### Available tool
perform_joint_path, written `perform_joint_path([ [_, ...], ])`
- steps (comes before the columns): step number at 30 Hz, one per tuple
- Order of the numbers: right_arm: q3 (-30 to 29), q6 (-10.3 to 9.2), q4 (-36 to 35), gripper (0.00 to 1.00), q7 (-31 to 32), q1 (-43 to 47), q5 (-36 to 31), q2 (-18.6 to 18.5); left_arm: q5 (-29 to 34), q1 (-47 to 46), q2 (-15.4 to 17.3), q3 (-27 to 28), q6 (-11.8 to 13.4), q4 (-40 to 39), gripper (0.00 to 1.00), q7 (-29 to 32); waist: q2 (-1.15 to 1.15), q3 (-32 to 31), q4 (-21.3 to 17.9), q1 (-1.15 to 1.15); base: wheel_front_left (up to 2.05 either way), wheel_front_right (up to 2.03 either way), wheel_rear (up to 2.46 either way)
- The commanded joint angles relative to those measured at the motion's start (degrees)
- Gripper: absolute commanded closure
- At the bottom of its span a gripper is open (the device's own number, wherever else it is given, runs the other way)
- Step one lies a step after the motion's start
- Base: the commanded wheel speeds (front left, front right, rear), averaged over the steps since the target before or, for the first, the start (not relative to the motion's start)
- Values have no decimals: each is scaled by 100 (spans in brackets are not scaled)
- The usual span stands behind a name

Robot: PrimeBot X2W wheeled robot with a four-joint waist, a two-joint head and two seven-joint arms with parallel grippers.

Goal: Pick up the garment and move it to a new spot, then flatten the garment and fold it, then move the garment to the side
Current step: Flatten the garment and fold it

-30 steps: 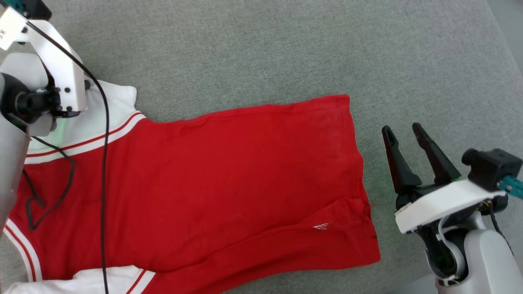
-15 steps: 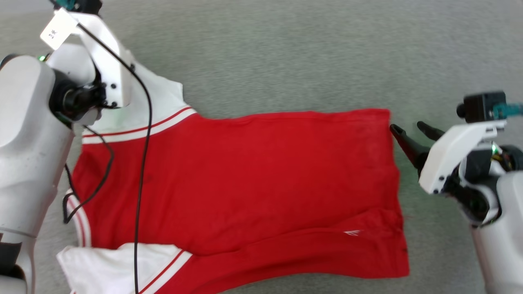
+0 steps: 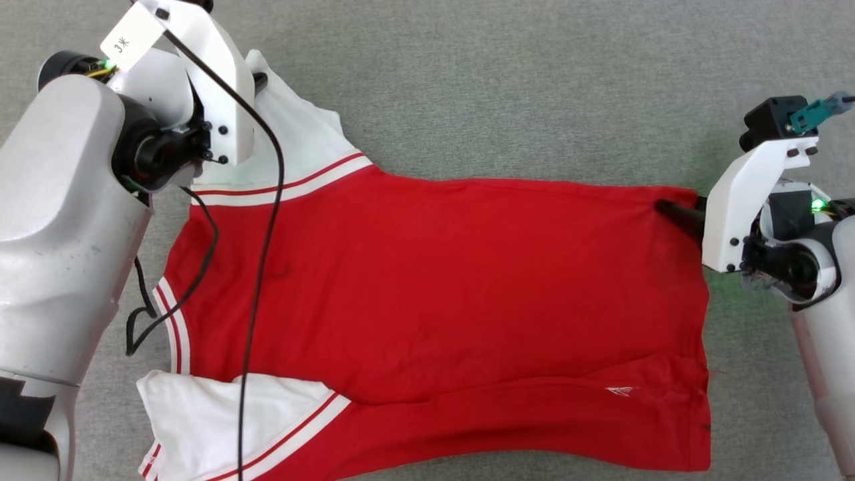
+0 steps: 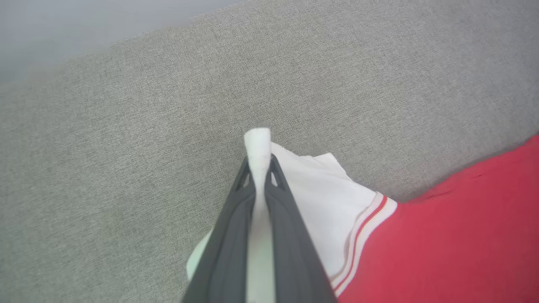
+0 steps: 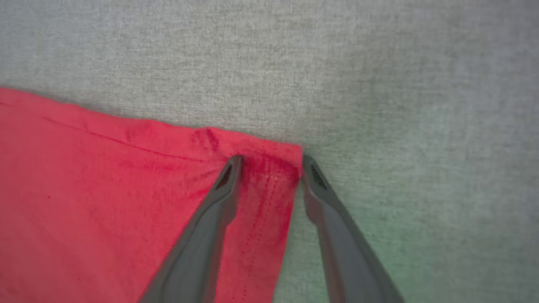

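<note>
Since a second ago, the right gripper [image 5: 273, 162] has been brought from well beside the hem up to the far hem corner of the garment [image 3: 434, 280], where its jaws are closing, one finger laid on the red cloth and the other at the very edge. One garment is seen spread on the grey fabric surface [image 3: 501, 87], and two white sleeves are counted, the near sleeve [image 3: 200, 427] being cut off at the bottom of the head view. The far sleeve [image 3: 294, 147] is pinched in a white fold by the left gripper [image 4: 259, 164], whose fingers are hidden behind its wrist mount [image 3: 220, 80] in the head view.
</note>
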Motion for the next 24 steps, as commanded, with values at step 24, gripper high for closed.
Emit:
perform_joint_path([
  [24, -917, -4, -933, 100, -1221, 1109, -686, 173, -733, 2531, 434, 897, 441, -1112, 100, -1761, 0, -1233, 314, 0, 0, 0, 0],
])
